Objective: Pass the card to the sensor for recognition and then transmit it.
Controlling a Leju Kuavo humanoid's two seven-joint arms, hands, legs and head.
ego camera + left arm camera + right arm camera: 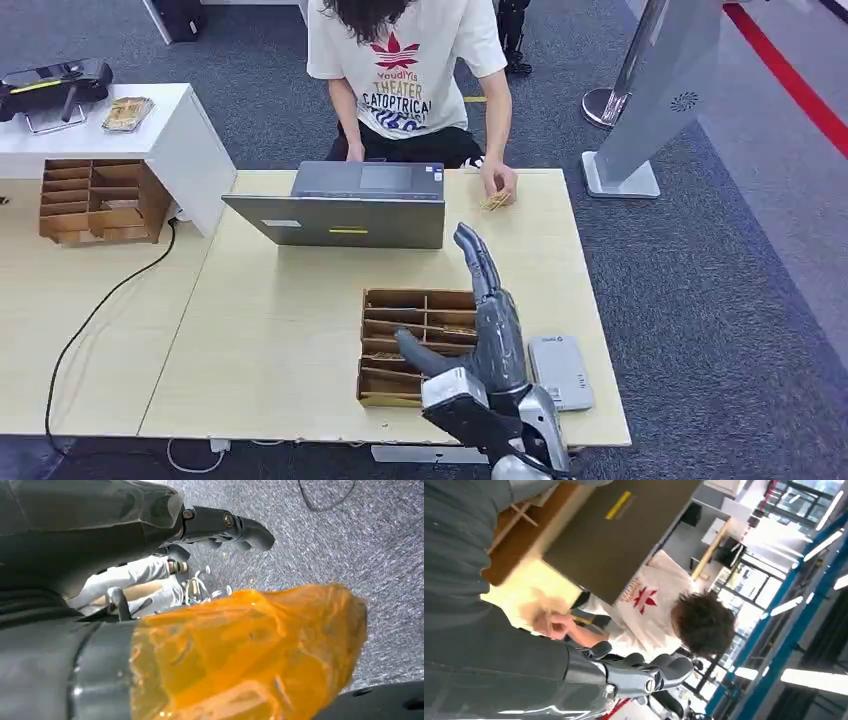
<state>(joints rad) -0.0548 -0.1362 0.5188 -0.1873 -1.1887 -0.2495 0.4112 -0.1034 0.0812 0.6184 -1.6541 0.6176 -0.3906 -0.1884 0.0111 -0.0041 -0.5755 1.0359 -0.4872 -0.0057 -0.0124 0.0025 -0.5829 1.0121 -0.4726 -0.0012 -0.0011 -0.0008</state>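
Cards (pixel 497 201) lie under a person's hand (pixel 499 184) at the table's (pixel 280 330) far right edge, beside the laptop (pixel 340 218). The right hand (pixel 490 320) is raised over the tray (pixel 415 345) near the front edge, fingers extended and apart, holding nothing. The sensor (pixel 560 371) sits just right of the tray. The left hand (pixel 220 525) hangs over carpet, its state unclear.
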